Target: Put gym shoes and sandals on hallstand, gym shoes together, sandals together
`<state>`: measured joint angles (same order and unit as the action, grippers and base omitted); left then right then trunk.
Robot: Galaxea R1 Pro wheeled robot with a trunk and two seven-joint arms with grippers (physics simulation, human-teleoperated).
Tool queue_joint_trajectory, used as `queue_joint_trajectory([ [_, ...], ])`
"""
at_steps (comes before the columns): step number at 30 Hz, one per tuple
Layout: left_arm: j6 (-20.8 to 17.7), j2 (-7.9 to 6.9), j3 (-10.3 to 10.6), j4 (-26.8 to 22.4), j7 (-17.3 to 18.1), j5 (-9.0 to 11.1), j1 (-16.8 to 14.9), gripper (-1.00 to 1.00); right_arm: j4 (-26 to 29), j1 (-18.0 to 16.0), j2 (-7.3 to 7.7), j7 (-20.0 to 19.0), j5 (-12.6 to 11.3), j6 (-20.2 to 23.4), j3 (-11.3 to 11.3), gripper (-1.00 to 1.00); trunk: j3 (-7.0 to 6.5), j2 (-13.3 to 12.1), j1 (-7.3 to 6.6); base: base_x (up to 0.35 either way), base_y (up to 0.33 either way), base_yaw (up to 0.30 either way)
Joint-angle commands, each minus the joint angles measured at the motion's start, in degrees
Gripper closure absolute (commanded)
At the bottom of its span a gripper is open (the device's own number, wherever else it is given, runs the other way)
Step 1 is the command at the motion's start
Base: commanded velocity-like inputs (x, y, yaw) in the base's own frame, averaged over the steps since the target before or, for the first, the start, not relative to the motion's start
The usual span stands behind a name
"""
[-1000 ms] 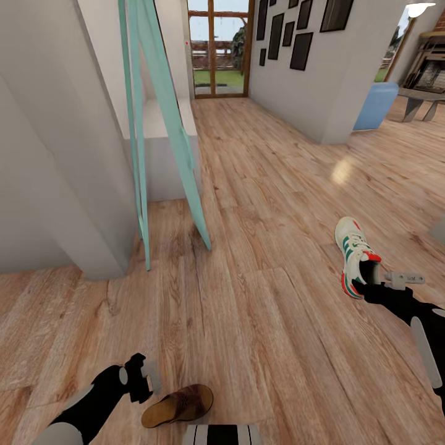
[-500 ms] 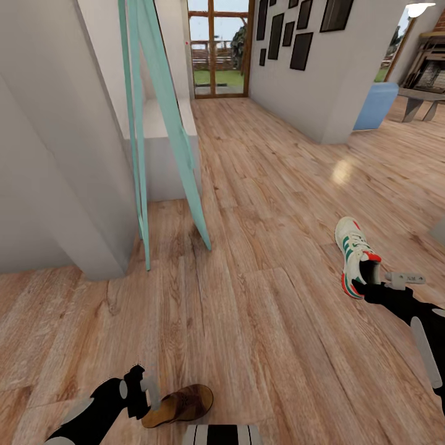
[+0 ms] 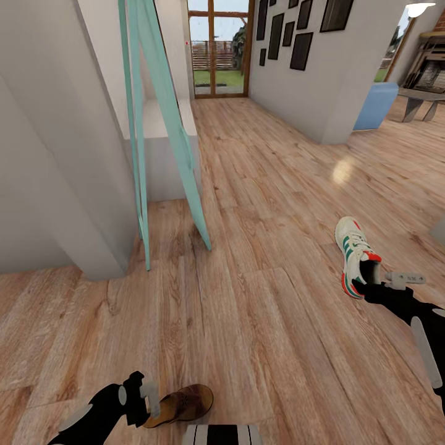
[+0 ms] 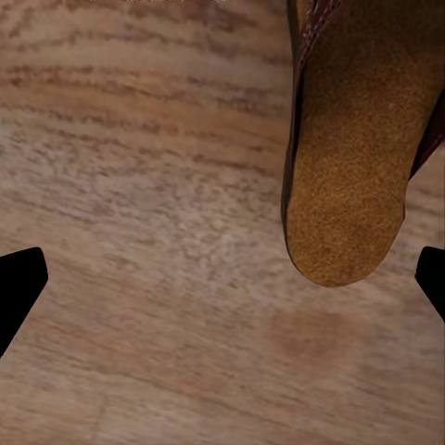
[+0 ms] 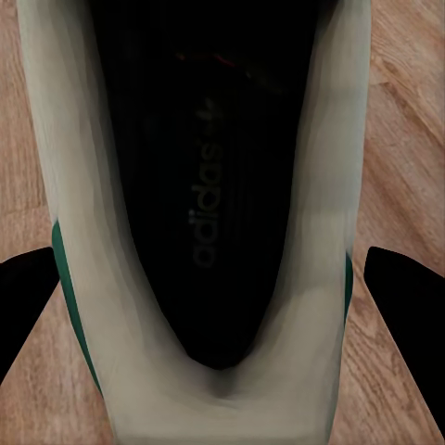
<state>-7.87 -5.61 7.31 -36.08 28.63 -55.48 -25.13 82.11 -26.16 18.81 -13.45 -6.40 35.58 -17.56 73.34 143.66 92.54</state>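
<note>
Only the left arm reaches for footwear on the corridor floor (image 3: 266, 259): the right gripper (image 3: 374, 285), jaws gripping either side of the heel, holds one gym shoe (image 3: 355, 254), while the left gripper (image 3: 146, 398), spread and holding nothing, sits at the heel of one sandal (image 3: 182, 403). A good grasp probably needs the left centred on that offset heel. One shoe and one sandal are visible.
</note>
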Motion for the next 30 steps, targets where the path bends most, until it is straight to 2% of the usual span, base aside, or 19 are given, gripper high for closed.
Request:
queue_joint_trajectory([
  [1, -0.27, -0.09, 0.26, -0.14, 0.24, -0.12, 0.00, -1.00, 0.06, -0.03, 0.00, -0.02, -0.54, 0.37, -0.05, 1.00, 0.05, 0.02, -0.01, 0.000, 0.000, 0.000],
  [6, -0.04, -0.50, 0.11, -0.12, 0.16, 0.05, 0.00, -1.00, 0.06, -0.03, 0.00, -0.02, -0.54, 0.37, -0.09, 1.00, 0.05, 0.02, -0.01, 0.000, 0.000, 0.000],
  [8, 1.82, -0.63, -0.02, -0.07, 0.11, 0.18, 0.00, -1.00, 0.06, -0.03, 0.00, -0.01, -0.54, 0.37, -0.10, 1.00, 0.05, 0.02, -0.01, 0.000, 0.000, 0.000],
  [10, 5.51, -0.58, -0.24, -0.05, -0.13, 0.25, 0.00, -1.00, 0.06, -0.03, 0.00, 0.00, -0.56, 0.37, -0.10, 1.00, 0.05, 0.02, -0.01, 0.000, 0.000, 0.000],
  [14, 6.52, -0.46, -0.38, -0.05, -0.26, 0.27, 0.00, -1.00, 0.06, -0.03, 0.00, -0.01, -0.57, 0.37, -0.10, 1.00, 0.05, 0.02, -0.01, 0.000, 0.000, 0.000],
  [25, 7.03, -0.30, -0.46, -0.05, -0.27, 0.28, 0.00, -1.00, 0.06, -0.03, 0.00, -0.03, -0.63, 0.37, -0.11, 1.00, 2.71, 0.17, 0.27, 0.000, 0.000, 0.000],
  [30, 7.00, -0.24, -0.43, -0.05, -0.26, 0.28, 0.00, -1.00, 0.09, -0.03, 0.00, -0.07, -0.63, 0.37, -0.11, 1.00, 3.06, 0.17, 0.27, 0.000, 0.000, 0.000],
])
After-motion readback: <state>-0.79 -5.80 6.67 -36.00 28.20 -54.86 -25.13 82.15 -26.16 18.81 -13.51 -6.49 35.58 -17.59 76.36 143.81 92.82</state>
